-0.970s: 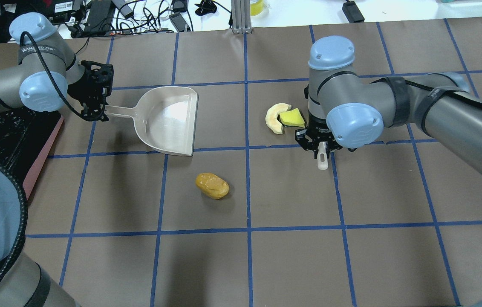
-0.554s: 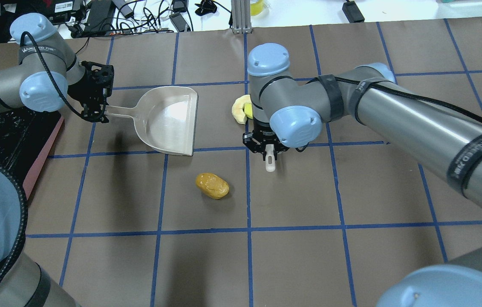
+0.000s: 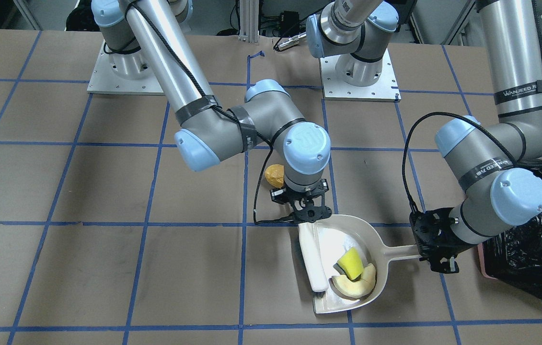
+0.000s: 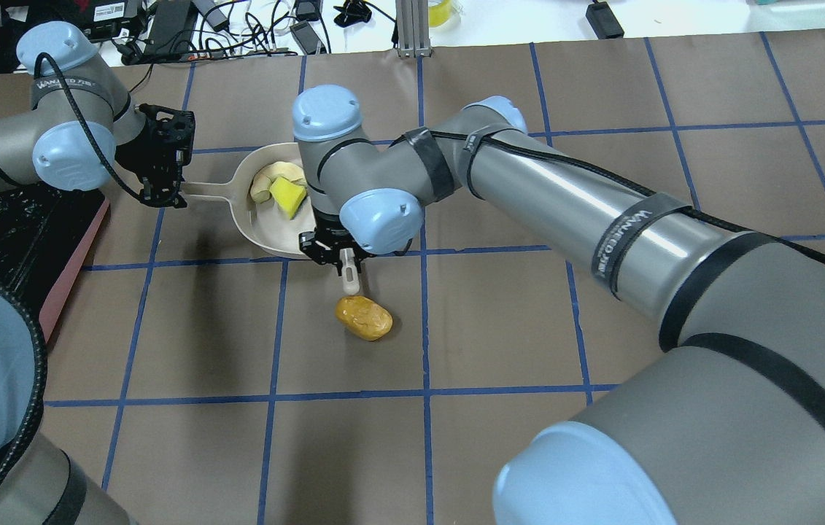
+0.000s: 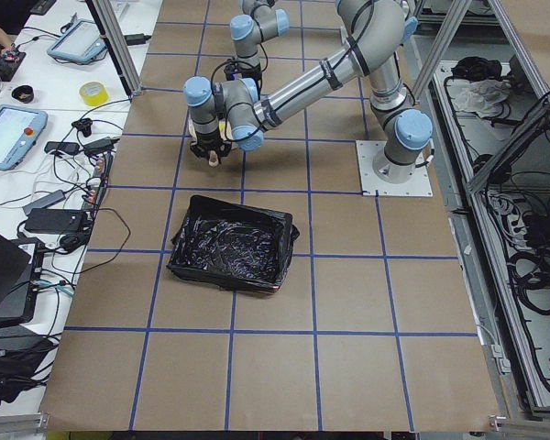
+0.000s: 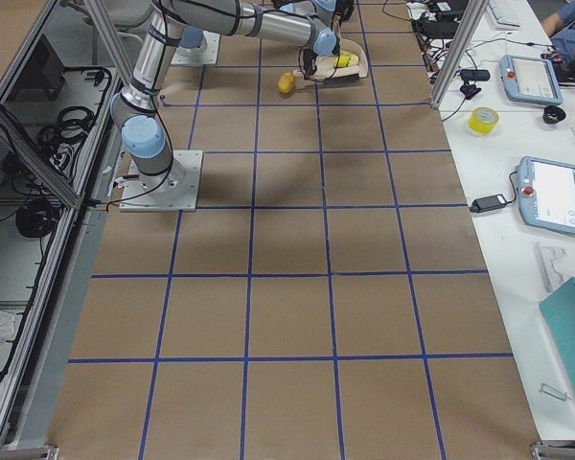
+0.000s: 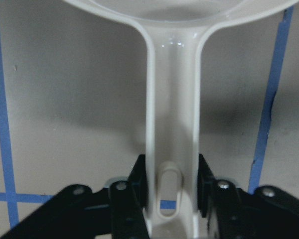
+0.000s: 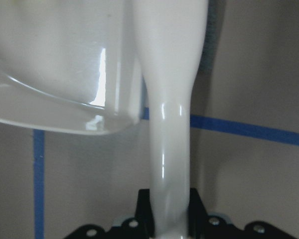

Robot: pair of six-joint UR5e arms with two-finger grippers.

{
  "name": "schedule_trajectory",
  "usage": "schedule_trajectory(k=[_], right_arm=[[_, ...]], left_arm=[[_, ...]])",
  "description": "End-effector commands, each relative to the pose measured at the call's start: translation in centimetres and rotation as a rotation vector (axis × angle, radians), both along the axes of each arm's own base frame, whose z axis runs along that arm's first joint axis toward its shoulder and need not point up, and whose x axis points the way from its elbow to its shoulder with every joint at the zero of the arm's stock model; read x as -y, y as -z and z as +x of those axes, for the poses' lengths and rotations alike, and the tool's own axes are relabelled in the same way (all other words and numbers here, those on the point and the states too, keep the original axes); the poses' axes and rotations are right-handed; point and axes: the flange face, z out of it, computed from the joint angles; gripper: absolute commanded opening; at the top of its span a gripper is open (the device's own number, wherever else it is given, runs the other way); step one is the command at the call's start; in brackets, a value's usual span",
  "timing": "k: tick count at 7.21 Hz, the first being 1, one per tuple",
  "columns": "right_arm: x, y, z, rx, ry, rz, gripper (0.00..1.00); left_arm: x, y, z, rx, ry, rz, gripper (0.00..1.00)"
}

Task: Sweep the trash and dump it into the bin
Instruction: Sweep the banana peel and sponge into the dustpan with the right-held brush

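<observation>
My left gripper is shut on the handle of the beige dustpan, which rests on the table; the handle shows between its fingers in the left wrist view. The yellow wedge and the cream crescent lie inside the pan, as the front view shows for the wedge and the crescent. My right gripper is shut on a white brush lying across the pan's open mouth. The orange-brown lump lies on the table just below the brush's handle end.
The pink bin with its black bag stands at the table's left edge, beside my left arm. My right arm reaches across the table's middle. Cables and devices lie beyond the far edge.
My right arm swept left with the brush, pushing the yellow wedge and cream crescent into the dustpan. The left gripper, the dustpan and the orange-brown lump stayed put.
</observation>
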Motion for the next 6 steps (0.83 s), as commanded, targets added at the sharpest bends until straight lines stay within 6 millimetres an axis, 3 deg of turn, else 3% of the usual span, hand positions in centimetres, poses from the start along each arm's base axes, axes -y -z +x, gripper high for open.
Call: schedule_trajectory(k=[1, 2, 4, 5, 6], right_arm=[[-0.5, -1.2, 3.5, 0.022, -0.039, -0.018, 0.01], [-0.7, -3.2, 2.3, -0.030, -0.043, -0.006, 0.02], [-1.3, -10.2, -3.4, -0.094, 0.093, 0.035, 0.03], [-3.0, -13.1, -6.6, -0.138, 0.198, 0.083, 0.01], [-6.1, -14.2, -9.1, -0.178, 0.254, 0.093, 0.00]], left_arm=[[-0.1, -0.1, 0.0, 0.000, 0.000, -0.001, 0.16], [-0.1, -0.3, -0.1, -0.002, 0.011, -0.005, 0.14], [-0.8, -1.2, 0.1, 0.007, 0.038, 0.000, 0.08], [-2.4, -1.3, 0.1, 0.015, 0.116, 0.030, 0.08], [-4.9, -0.9, 0.7, 0.014, 0.124, 0.060, 0.08]])
